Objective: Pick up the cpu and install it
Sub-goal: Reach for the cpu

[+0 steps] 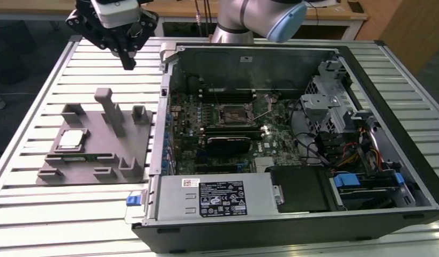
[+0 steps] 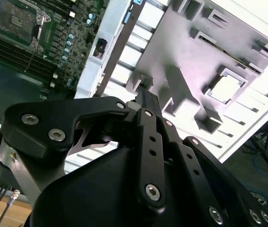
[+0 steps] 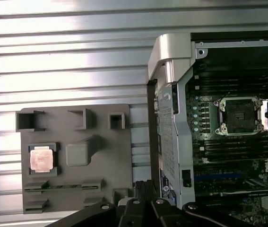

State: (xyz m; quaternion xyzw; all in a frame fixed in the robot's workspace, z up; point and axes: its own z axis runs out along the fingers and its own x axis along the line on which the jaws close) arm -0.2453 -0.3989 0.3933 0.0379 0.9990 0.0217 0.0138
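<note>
Exterior view puts my claw (image 1: 127, 61) high over the bench (image 1: 33, 101), fingers pressed together on nothing. It is well apart from the cpu (image 1: 71, 140), which lies flat in a square pocket of the grey holder (image 1: 97, 134) beside the open computer case (image 1: 248, 64). I judge this the reach for the chip. To do it well I'd centre over the pocket, square the fingers to the chip's edges, and spread them before descending. In the first wrist view the cpu (image 3: 42, 158) shows a pale, shiny metal lid with a thin darker rim, and the motherboard socket (image 3: 240, 115) looks empty.
</note>
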